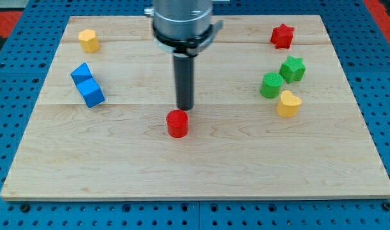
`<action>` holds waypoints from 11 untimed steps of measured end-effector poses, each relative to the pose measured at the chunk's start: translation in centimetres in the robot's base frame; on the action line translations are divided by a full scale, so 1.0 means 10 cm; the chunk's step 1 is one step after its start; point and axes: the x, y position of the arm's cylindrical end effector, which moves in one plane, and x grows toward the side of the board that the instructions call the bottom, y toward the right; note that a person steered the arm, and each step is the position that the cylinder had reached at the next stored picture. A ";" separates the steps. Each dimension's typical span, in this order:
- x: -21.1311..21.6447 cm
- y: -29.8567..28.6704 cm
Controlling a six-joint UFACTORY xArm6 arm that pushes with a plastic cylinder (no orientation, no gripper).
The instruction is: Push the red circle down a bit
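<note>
The red circle [178, 123] is a short red cylinder near the middle of the wooden board [195, 166]. My tip [185, 108] is the lower end of the dark rod that hangs from the arm at the view's top centre. It stands just above the red circle in the view, slightly to its right, at or very near its upper edge. I cannot tell whether they touch.
A yellow block [88, 40] lies at the top left and a blue triangle and a blue cube close together at the left. A red star [282, 36] lies at the top right. A green star [292, 68], a green circle [271, 85] and a yellow heart [288, 103] cluster at the right.
</note>
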 end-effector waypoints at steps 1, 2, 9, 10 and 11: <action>0.00 -0.29; 0.06 -0.29; 0.22 0.08; 0.13 0.18; 0.21 0.39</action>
